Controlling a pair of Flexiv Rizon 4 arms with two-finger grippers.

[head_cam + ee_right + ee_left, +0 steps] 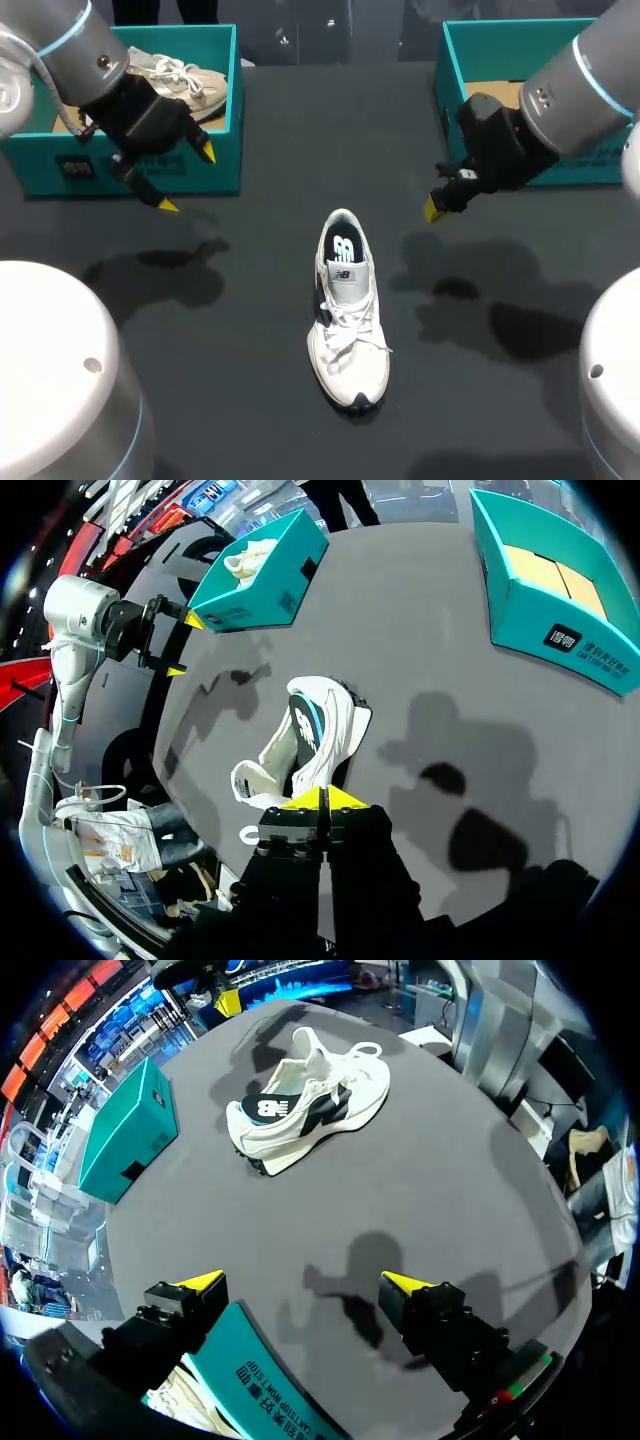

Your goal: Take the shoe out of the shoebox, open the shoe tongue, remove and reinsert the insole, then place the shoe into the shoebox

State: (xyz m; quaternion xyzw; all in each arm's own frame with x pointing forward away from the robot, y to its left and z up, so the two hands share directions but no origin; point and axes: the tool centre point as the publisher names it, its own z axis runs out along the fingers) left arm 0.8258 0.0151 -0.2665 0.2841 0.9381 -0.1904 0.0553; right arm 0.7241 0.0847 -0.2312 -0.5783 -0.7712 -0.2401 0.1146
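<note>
White sneaker [347,320] is laid on its sole mid-bench [250,400], outside both boxes, long axis 12–6 in the head view, heel at 12, toe at 6; insole [342,247] is seen seated in the heel, tongue [347,285] not yet pulled open. Right fingers [432,208] are pressed together on nothing, with the sneaker at their 7 o'clock, near. Left fingers [204,151] are spread wide and empty, with the sneaker at 4 o'clock, farther off. The right arm is judged nearer for the tongue. Left shoebox [215,170], at 10, holds a beige shoe [185,80]; right shoebox [455,70], at 2, is bare inside. Nothing is seen between fingers and sneaker.
</note>
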